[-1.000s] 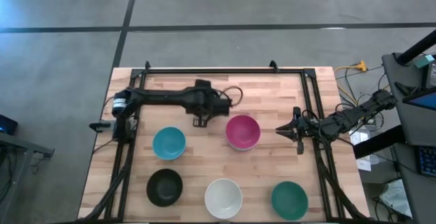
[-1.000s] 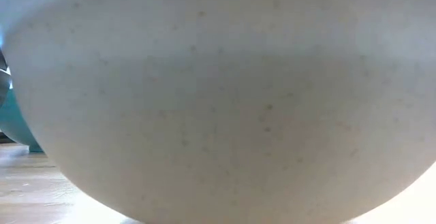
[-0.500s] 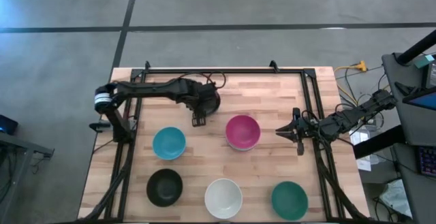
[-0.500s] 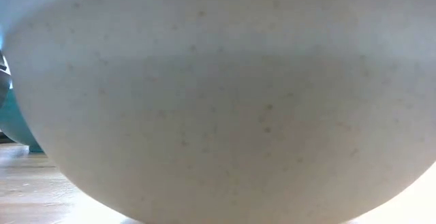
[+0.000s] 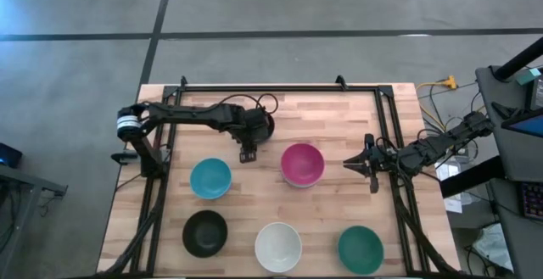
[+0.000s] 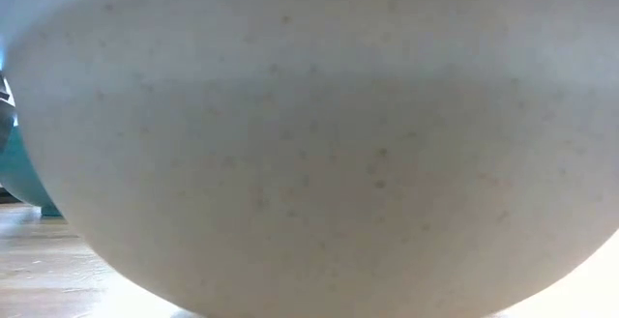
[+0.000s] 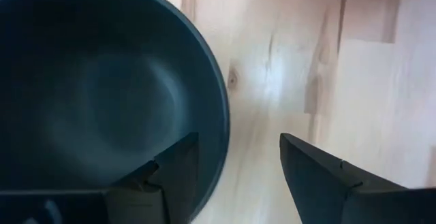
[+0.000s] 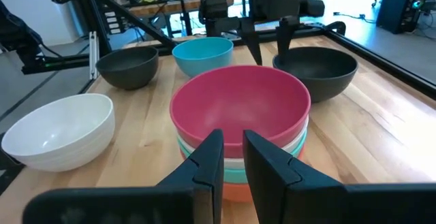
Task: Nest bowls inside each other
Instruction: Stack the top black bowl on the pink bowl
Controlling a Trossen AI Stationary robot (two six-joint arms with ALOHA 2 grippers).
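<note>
My wooden table (image 5: 331,211) carries a magenta-topped stack (image 5: 302,165), a light blue bowl (image 5: 209,178), two black bowls (image 5: 204,233) (image 8: 315,71), a white bowl (image 5: 278,247) and a teal bowl (image 5: 361,249).

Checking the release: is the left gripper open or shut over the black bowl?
Open: the left gripper has its fingers spread astride the black bowl's rim.
</note>
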